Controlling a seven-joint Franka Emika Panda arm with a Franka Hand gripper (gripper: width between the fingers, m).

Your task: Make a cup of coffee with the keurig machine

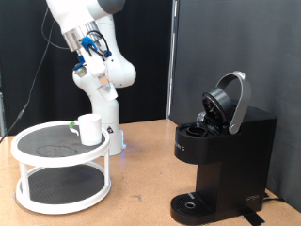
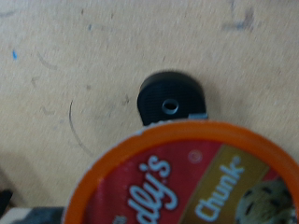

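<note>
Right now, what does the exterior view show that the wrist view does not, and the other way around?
Only the exterior view shows the white arm, the white mug standing on a round two-level rack, and the black coffee machine with its lid raised.

Only the wrist view shows the red label of an orange-rimmed pod, very close to the camera, and a small black object with a round hole, which I cannot identify.

Both show the tan table. The gripper shows in the exterior view.

Wooden table under my hand

Far below my raised hand, the tan table (image 1: 141,184) carries the black keurig machine (image 1: 224,155), lid up, on its base. Well apart from it, also on the wood, stands a white two-tier rack (image 1: 61,169), nearer beneath me.
</note>
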